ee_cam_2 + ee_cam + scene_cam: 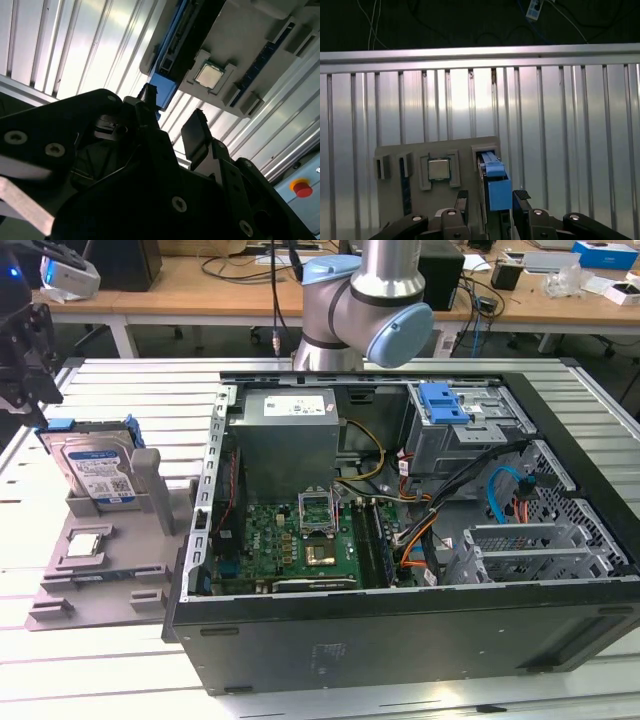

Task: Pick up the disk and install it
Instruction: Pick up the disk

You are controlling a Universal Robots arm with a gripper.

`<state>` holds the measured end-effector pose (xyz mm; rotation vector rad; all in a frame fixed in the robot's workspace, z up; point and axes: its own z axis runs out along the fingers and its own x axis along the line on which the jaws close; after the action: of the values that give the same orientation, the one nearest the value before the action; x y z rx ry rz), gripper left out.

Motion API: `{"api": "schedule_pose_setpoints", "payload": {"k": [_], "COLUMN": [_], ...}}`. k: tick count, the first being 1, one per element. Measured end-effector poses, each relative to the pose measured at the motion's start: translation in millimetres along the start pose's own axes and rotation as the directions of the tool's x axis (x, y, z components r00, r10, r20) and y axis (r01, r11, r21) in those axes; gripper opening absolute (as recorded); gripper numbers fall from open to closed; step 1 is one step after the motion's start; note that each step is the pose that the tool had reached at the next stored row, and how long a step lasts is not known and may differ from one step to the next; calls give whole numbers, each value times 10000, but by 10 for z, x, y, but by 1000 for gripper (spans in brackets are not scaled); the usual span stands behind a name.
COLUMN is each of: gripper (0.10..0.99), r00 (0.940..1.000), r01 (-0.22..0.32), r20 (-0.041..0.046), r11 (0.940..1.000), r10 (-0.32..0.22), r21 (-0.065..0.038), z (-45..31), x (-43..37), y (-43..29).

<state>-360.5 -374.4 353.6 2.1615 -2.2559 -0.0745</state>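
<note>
The disk [98, 468] stands on edge in a slot of the grey holder [120, 570] at the exterior view's left, its barcode label showing and its blue bracket around it. My gripper [35, 400] hangs just above the disk's top edge. In the first wrist view the gripper [492, 197] is open, with the disk's blue bracket [496, 182] lying between the two black fingertips and not touching them. The second wrist view shows the gripper [172, 117] open too, with the blue bracket [167, 82] beyond it.
A small square silver chip [86, 543] [439, 169] [208, 75] lies in the holder beside the disk. The open computer case [400, 500] fills the middle and right, with a drive cage and blue latch [445, 400] at its far side. The slatted metal table [120, 390] carries everything.
</note>
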Motion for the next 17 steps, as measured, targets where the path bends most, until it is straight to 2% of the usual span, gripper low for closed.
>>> {"api": "schedule_pose_setpoints", "payload": {"k": [6, 15, 17], "gripper": [478, 478, 478], "r00": [9996, 9990, 9989], "r01": [277, 432, 462], "r20": [-40, -89, -91], "r11": [9996, 9991, 9989], "r10": [-277, -432, -462], "r21": [-4, -11, -14], "z": [166, 344, 364], "x": [-76, -83, -83], "y": [-93, -130, -139]}}
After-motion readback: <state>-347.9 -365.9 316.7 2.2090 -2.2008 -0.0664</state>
